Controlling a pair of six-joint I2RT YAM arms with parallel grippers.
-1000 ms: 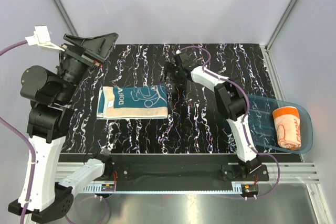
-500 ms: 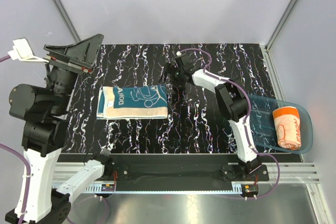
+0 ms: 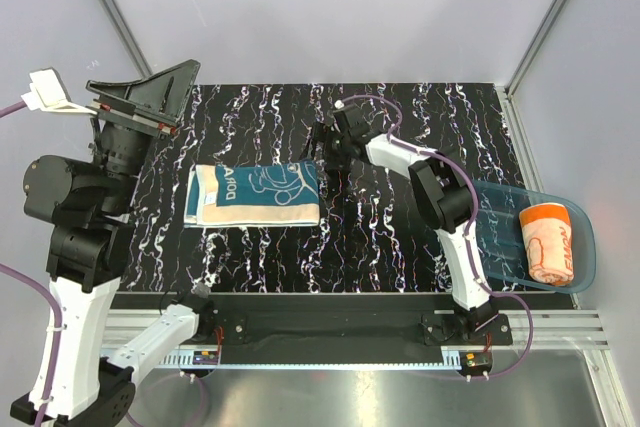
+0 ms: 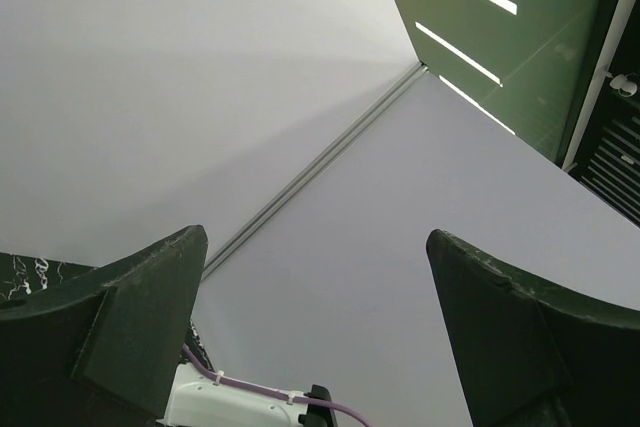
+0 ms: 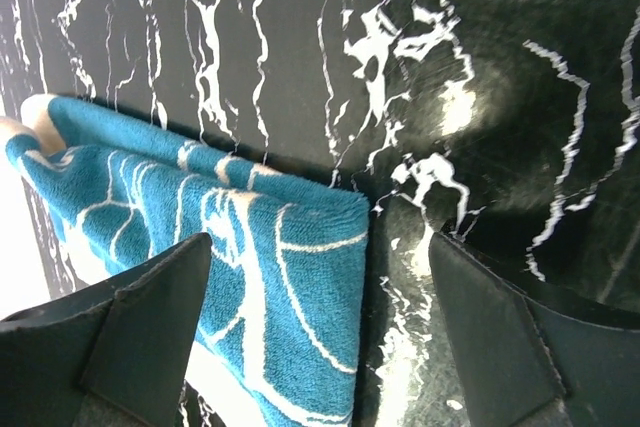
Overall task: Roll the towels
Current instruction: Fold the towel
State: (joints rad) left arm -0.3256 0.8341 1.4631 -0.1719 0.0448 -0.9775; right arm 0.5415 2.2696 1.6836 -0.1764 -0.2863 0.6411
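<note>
The right claw (image 5: 318, 247) is hanging low at the far right corner of the teal towel (image 3: 255, 194). Its fingers are spread wide and pinching nothing, and in the wrist view the corner is sitting right between them. The towel is lying flat and folded on the black marbled bench (image 3: 400, 247), not yet rolled. The orange towel (image 3: 547, 243) is already sitting rolled in the blue tray (image 3: 497, 222) off to the right.

The left claw (image 3: 150, 92) is raised high on the left, also spread and carrying nothing, with its camera looking at the wall.

Here's the danger. That corner looks layered, so if the claw is biting only the top layer, the fold is going to peel open instead of rolling. If it's diving too deep, the fingertips are going to scrape the bench. And with nothing pinning the other end, the soft cloth is likely to skid or wind up crooked, more cone than tube.
</note>
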